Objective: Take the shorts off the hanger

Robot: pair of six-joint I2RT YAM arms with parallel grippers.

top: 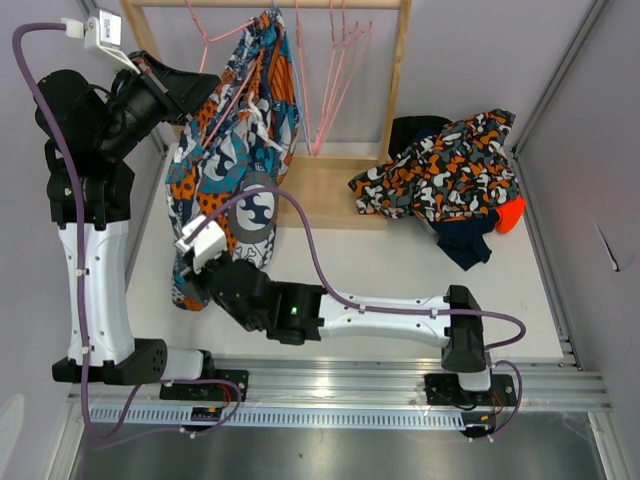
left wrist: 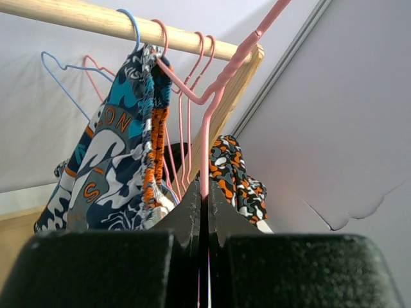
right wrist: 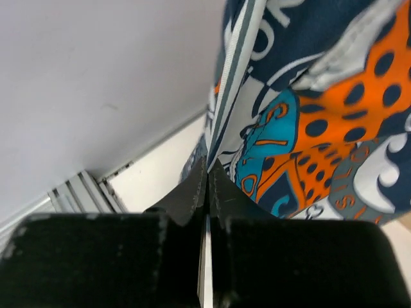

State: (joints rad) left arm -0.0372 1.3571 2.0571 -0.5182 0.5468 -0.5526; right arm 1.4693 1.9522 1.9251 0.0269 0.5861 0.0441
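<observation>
Top external: four pairs are already off, the camouflage pair (top: 440,170), black pair (top: 410,130), navy pair (top: 465,242) and bright orange pair (top: 510,213), heaped together at right, partly on the rack's wooden base (top: 310,190), partly on the table (top: 400,270). One left: graphic print shorts (top: 235,150) hang from a pink hanger (left wrist: 218,96) on the rail (left wrist: 96,19), toward the rack's left end. Grips: left gripper (left wrist: 204,192) clenched on that hanger's wire; right gripper (right wrist: 207,170) clamped shut at the shorts' lower hem, touching cloth, though whether fabric is pinched, cannot tell. Judgement: well along, last pair not yet freed. No bin or basket in view; the rack otherwise carries only bare hangers (top: 335,70).
</observation>
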